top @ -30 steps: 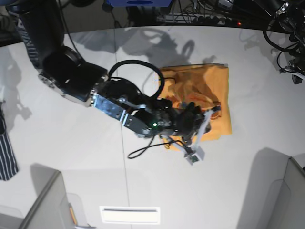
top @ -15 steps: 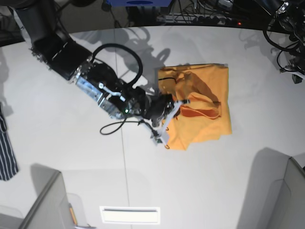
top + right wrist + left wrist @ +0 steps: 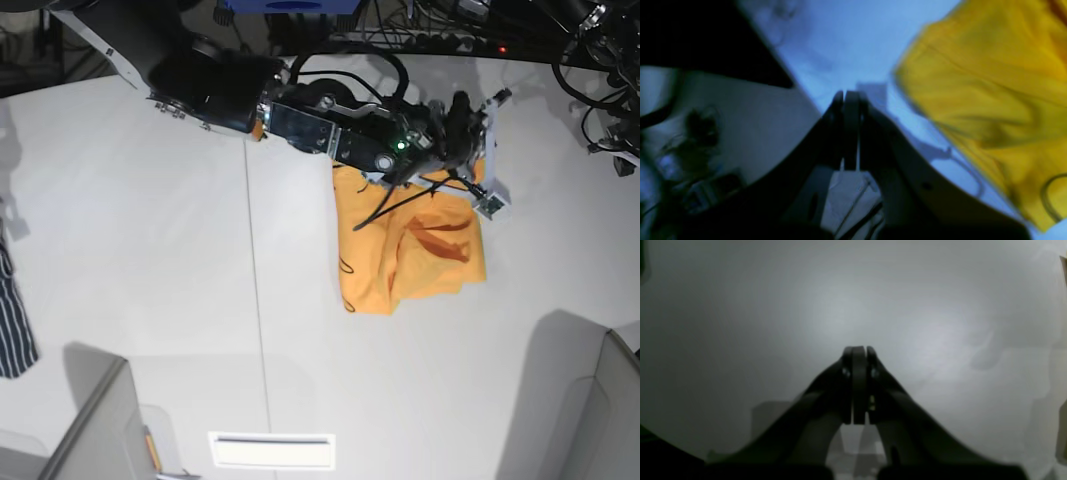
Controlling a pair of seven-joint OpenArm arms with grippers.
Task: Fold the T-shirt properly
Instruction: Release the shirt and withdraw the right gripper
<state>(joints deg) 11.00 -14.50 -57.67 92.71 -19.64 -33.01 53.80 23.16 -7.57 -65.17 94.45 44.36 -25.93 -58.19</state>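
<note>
The orange-yellow T-shirt (image 3: pixel 420 255) lies folded into a rumpled block right of the table's middle. It fills the right side of the right wrist view as blurred yellow cloth (image 3: pixel 990 100). My right arm reaches in from the upper left, and my right gripper (image 3: pixel 470 135) hovers over the shirt's far edge. Its fingers (image 3: pixel 846 95) are shut with nothing between them. My left gripper (image 3: pixel 858 350) is also shut and empty, above bare grey table. The left arm shows in part at the back right of the base view.
A dark striped garment (image 3: pixel 12 325) hangs at the left edge. Grey partitions stand at the bottom left (image 3: pixel 100 430) and bottom right (image 3: pixel 590 420). Cables and part of my left arm crowd the back right. A white slot (image 3: pixel 272 450) sits near the front edge.
My right arm has swung from the shirt's near left side up and away to its far edge, still shut. The shirt stays on the table with its folds slightly shifted.
</note>
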